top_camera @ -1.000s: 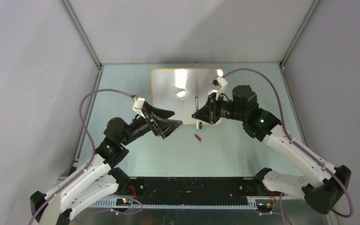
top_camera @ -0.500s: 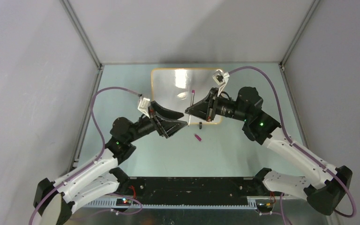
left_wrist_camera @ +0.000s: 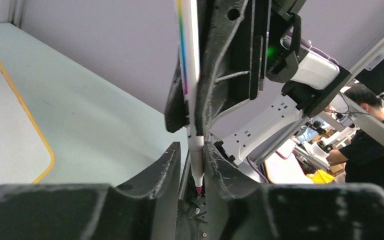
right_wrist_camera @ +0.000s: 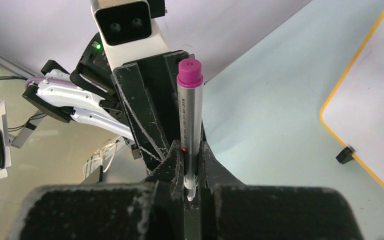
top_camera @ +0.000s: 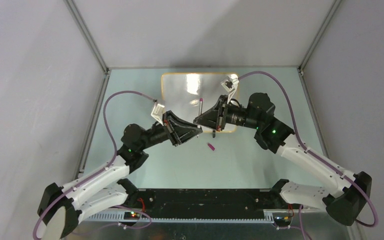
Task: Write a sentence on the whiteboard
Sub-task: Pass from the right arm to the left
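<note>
On the table [top_camera: 135, 80], your whiteboard [top_camera: 177, 90] lies flat at upper centre of the overhead frame. At its lower edge your right pincer [right_wrist_camera: 191, 156] clamps the marker [right_wrist_camera: 187, 120]. Your left pincer [left_wrist_camera: 194, 165] flanks the marker's tip, jaws narrowly apart. A purple cap [top_camera: 211, 147] lies just below.

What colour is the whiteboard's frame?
The whiteboard frame is orange-yellow, clearest in the right wrist view.

The marker [left_wrist_camera: 190, 60] is cut off by the left wrist view's top edge. In the overhead frame, the left gripper hides the whiteboard's lower left corner.
</note>
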Controlling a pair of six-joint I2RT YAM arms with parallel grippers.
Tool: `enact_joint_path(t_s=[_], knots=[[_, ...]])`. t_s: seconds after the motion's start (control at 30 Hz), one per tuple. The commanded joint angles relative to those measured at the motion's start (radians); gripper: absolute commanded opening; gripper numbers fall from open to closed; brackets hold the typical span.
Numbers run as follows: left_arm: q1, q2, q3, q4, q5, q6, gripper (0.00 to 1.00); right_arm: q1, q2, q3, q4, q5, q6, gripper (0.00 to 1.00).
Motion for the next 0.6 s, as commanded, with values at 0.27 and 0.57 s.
enact_joint_path(t_s=[0.27,0.57], knots=[[-0.010,-0.002,0.029,-0.004,0.066,0.049,0.00,-0.026,-0.018,0.011,0.003,-0.067,-0.022,0.45],[-0.021,-0.066,0.065,-0.364,0.165,0.294,0.00,-0.190,-0.065,0.165,-0.472,-0.278,-0.200,0.78]])
